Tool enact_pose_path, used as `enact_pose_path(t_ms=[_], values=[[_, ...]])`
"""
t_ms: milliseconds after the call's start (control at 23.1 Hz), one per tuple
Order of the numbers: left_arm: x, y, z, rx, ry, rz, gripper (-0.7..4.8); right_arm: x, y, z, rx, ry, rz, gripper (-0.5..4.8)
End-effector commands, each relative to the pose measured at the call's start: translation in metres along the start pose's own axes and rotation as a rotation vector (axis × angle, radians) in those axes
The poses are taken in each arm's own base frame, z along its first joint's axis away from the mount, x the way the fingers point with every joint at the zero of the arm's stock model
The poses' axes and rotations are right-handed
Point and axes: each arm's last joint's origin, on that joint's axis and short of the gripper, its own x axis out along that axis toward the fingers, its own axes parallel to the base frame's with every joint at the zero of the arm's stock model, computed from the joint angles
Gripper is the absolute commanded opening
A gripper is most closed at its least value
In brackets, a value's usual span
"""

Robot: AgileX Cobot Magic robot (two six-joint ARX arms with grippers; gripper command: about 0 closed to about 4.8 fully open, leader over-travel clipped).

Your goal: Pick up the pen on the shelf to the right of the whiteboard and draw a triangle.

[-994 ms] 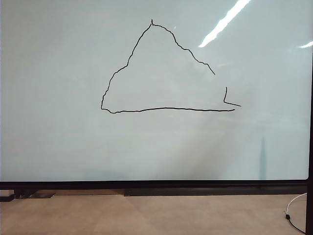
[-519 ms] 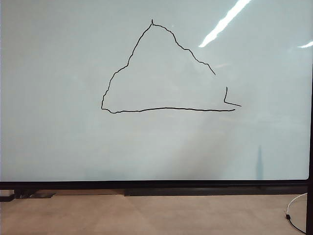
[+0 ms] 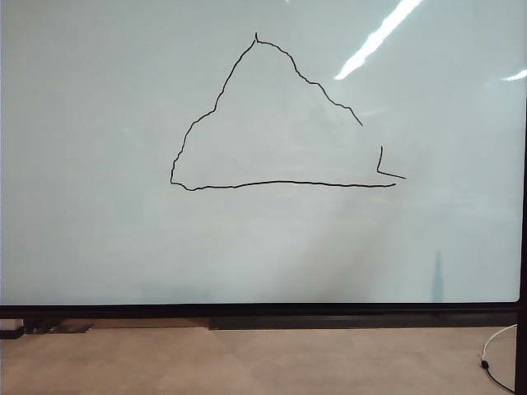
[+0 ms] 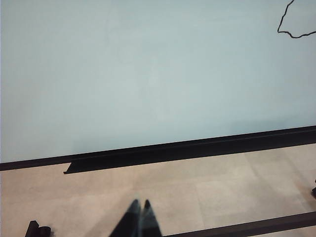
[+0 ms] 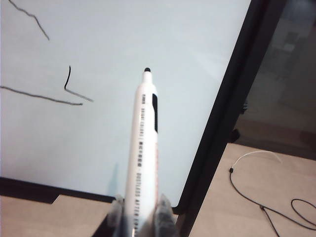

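Lower now, pen's shadow (image 3: 437,278) on whiteboard (image 3: 99,164); right end effector (image 5: 139,212) clamps pen (image 5: 144,158), left end effector (image 4: 139,210) together.

Left wrist cam is mostly just the whiteboard (image 4: 148,74), pale and glossy, with its black frame (image 4: 197,146) running along the lower edge. A little corner of the triangle (image 4: 289,22) pokes in at the far edge, a thin wobbly black line. Below the frame there's tan floor (image 4: 222,182). The left gripper (image 4: 139,207) sits low over that floor, dark fingertips pressed together, nothing between them, well clear of the board.
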Motion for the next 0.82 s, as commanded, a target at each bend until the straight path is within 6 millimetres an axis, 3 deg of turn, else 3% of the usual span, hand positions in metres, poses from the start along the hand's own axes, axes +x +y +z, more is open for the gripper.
enact_pose_path(t_ms=[43, 822], values=[[-0.0003, 0.0001, 0.0020, 0.002, -0.013, -0.002, -0.05, -0.0002, 0.0014, -0.0054, 0.003, 0.036, 0.015, -0.05], [-0.0003, 0.0001, 0.0020, 0.002, -0.013, -0.002, -0.05, -0.0005, 0.0023, -0.0096, 0.008, 0.080, 0.024, -0.05]])
